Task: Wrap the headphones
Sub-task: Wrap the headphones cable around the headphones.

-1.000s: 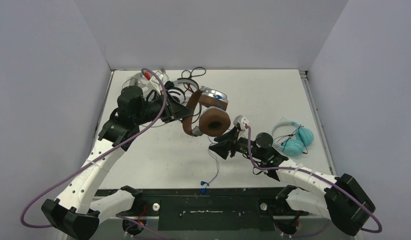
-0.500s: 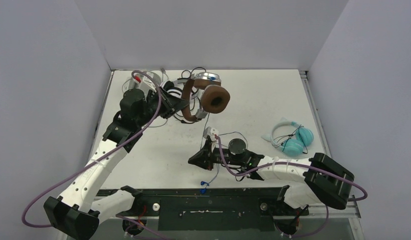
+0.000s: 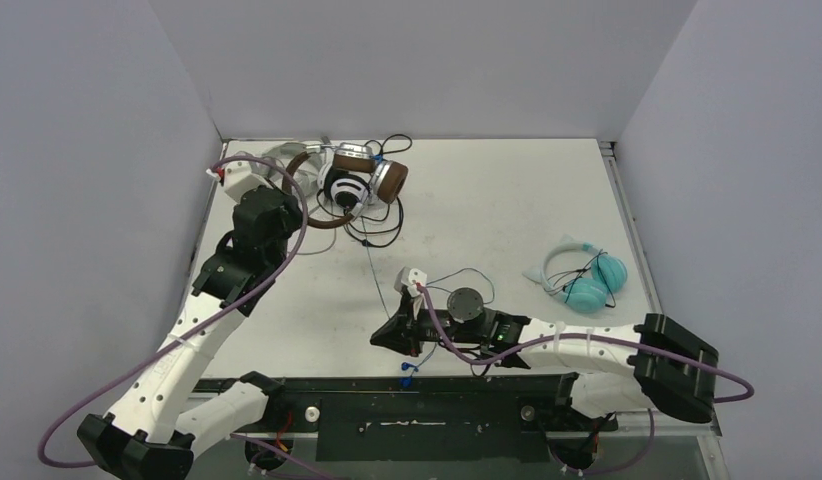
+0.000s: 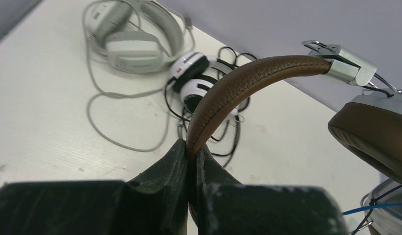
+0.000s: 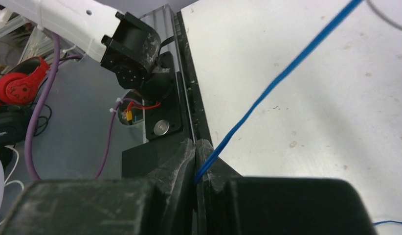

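The brown headphones (image 3: pixel 379 180) hang at the back left, lifted over the black-and-white pair (image 3: pixel 345 190). My left gripper (image 3: pixel 309 200) is shut on their brown headband (image 4: pixel 248 81), pinched between the fingers (image 4: pixel 191 155); a brown ear cup (image 4: pixel 375 132) shows at the right. Their thin blue cable (image 3: pixel 373 275) runs taut down to my right gripper (image 3: pixel 384 338), near the front edge. That gripper (image 5: pixel 198 164) is shut on the blue cable (image 5: pixel 282 76). The cable's blue plug end (image 3: pixel 408 373) lies at the table's front edge.
Pale grey headphones (image 4: pixel 133 46) with a looping grey cable lie at the back left corner. Light teal headphones (image 3: pixel 585 280) sit at the right. The table's front rail (image 5: pixel 187 98) is just beside my right fingers. A red headset (image 5: pixel 18 83) lies off the table.
My left arm carried the brown headphones back and to the left. My right gripper moved left toward the front edge and closed on the blue cable, which now runs taut.
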Motion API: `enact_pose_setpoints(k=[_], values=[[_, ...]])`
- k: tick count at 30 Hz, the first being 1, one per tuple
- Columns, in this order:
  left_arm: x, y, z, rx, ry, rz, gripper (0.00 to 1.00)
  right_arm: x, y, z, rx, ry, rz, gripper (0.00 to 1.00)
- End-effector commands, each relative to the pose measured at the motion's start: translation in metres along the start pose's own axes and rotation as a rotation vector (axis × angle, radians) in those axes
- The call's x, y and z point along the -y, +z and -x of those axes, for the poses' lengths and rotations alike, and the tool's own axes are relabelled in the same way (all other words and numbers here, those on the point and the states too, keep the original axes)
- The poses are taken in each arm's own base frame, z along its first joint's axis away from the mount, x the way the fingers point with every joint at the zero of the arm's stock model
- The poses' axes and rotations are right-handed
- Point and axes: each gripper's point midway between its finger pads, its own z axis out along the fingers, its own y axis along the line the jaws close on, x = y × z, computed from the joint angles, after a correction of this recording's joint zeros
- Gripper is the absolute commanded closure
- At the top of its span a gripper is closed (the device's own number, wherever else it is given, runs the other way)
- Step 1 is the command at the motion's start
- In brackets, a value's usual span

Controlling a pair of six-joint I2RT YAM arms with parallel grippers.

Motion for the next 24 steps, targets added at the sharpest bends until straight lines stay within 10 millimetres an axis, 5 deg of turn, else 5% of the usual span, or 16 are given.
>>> enact_pose_setpoints(k=[1,9,24], values=[[-0.021,0.003,0.033,0.152,0.198,0.105,1.00,-0.002,-0.017,0.045,0.079,-0.062,-0.083,1.00],[-0.022,0.015,0.007,0.057,0.514,0.038,1.00,0.003,-0.049,0.071,0.052,-0.169,-0.205,1.00],[0.026,-0.006,-0.103,-0.131,0.993,-0.347,1.00,0.040,-0.077,0.126,-0.015,-0.285,-0.470,0.99]])
